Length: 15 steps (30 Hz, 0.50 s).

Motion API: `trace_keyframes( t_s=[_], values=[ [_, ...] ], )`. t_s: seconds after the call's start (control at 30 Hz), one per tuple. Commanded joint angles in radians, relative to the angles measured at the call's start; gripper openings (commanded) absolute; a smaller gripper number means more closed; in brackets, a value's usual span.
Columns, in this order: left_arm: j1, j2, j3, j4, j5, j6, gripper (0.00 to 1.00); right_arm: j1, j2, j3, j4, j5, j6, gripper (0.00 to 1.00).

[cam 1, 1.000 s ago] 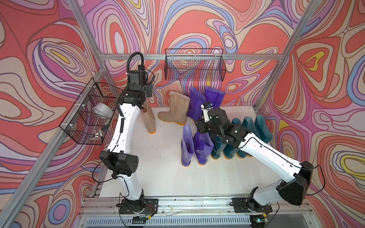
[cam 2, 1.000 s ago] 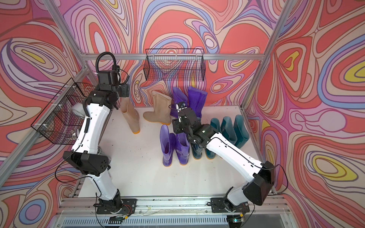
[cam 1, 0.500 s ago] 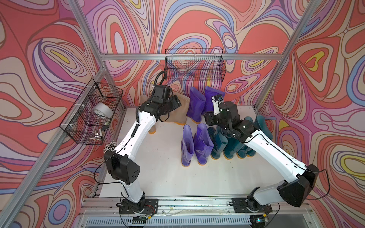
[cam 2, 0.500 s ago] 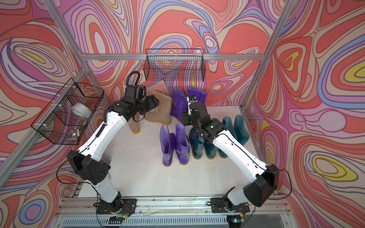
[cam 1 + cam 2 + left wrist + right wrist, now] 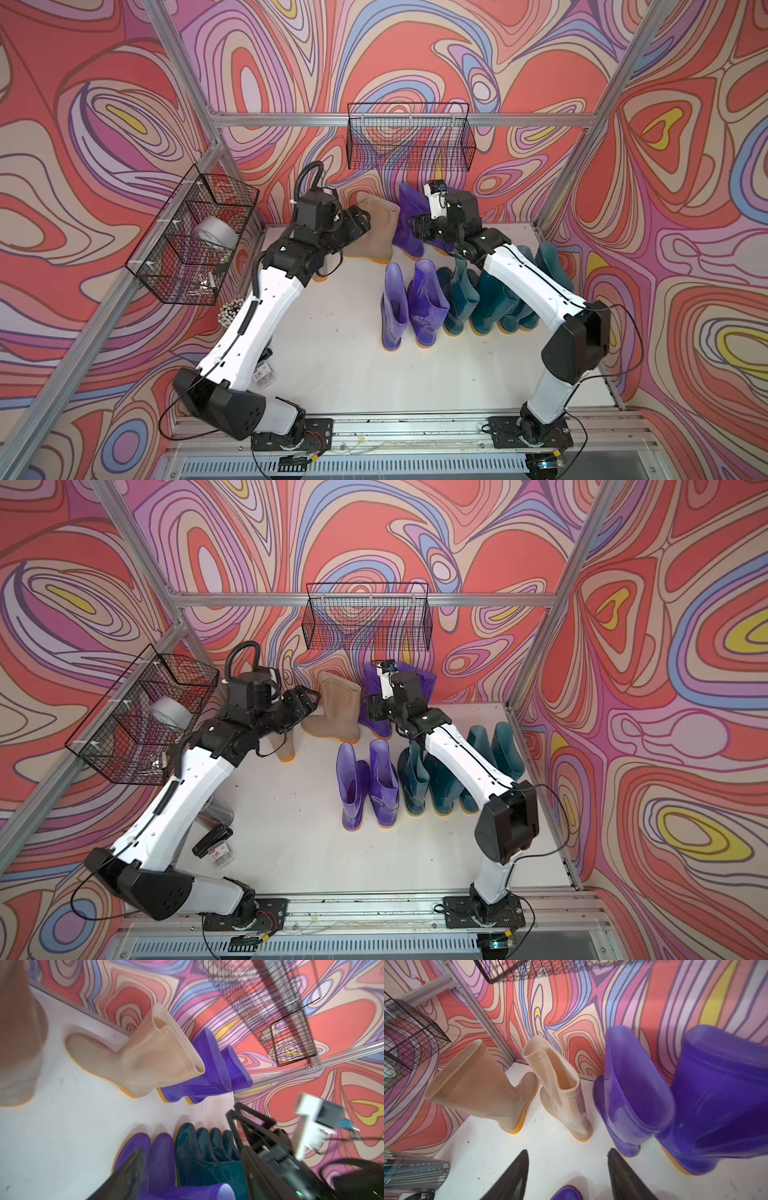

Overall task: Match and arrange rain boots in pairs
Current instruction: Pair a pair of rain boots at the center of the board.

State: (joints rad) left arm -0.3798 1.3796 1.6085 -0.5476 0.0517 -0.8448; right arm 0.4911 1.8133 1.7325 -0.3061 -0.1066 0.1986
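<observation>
Nearest, behind both grippers, toward the arm bases: a row of boots standing up on the white counter [image 5: 332, 357]. Two near purple boots [image 5: 424, 303] side by side, then four teal boots [image 5: 484, 305] packed close, partly under the right arm. Looks paired already.

Next, the right gripper [image 5: 566, 1150]: partly open, nothing between the fingers, over bare counter. Just ahead of it and off to one side, two far purple boots [image 5: 633, 1088], upright by the back wall. Touching or only close, cannot tell.

Then the left gripper [image 5: 306, 699]: open too, holding nothing, just beside the top edge of the first beige boot [image 5: 334, 712]. Back under that gripper's own arm, the second beige boot [image 5: 283, 746], upright, a little apart from the first.

Likely step: grab the first beige boot and stand it next to its twin.

To do it well:
- Slip one finger inside the boot top and one outside.
- Squeeze gently, to avoid folding the soft rubber.
- Lift only a little, straight up, and keep the boot upright.
- Steer clear of the far purple boots close by, and of the right gripper, also near.
- Set it down flat beside the twin, toes the same way, sides almost touching.
- Let go only once steady.
</observation>
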Motion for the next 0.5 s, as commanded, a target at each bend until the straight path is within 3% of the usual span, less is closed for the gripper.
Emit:
trace_keyframes(
  t_s=[0.0,0.2,0.47],
  values=[
    [0.005,-0.086,-0.079,-0.096,-0.149,0.076,0.76,-0.002,0.087,0.067,0.024,-0.040,-0.033,0.63],
    [0.050,-0.194,-0.203,-0.111,-0.153,0.089,0.78,-0.003,0.210,0.170,0.030,-0.050,-0.042,0.63],
    [0.087,-0.206,-0.268,-0.110,-0.130,0.093,0.79,-0.003,0.339,0.300,-0.004,-0.063,-0.063,0.63]
  ],
)
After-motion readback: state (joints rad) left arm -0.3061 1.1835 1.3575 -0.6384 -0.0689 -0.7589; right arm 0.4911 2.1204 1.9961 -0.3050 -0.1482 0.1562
